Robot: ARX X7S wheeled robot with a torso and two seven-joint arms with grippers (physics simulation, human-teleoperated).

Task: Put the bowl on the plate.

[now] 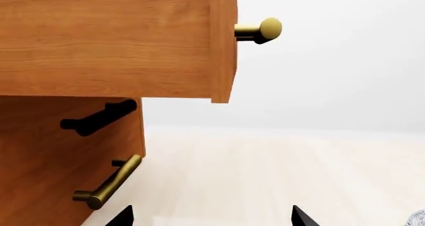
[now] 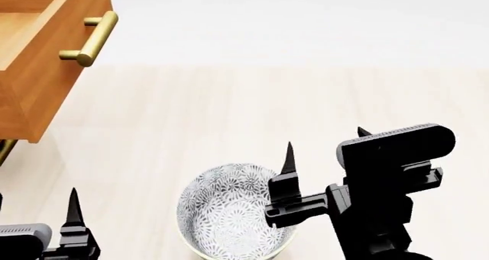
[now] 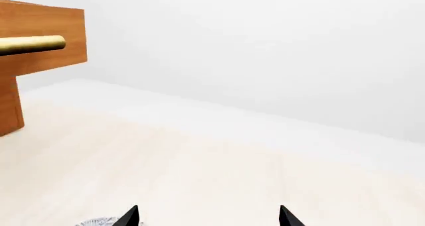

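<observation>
The bowl [image 2: 229, 214] is a deep round white one, covered inside and out with a fine grey floral pattern, with a pale rim. It stands upright, mouth up, on the light wooden bench [image 2: 252, 117], at the near edge of the head view and a little left of the middle; its nearest part is cut off by the frame. Nothing lies inside it. A sliver of the same patterned rim shows at the very edge of the left wrist view [image 1: 418, 218], and another small arc shows at the edge of the right wrist view [image 3: 99, 221]. The plate does not show in any of the three views.
</observation>
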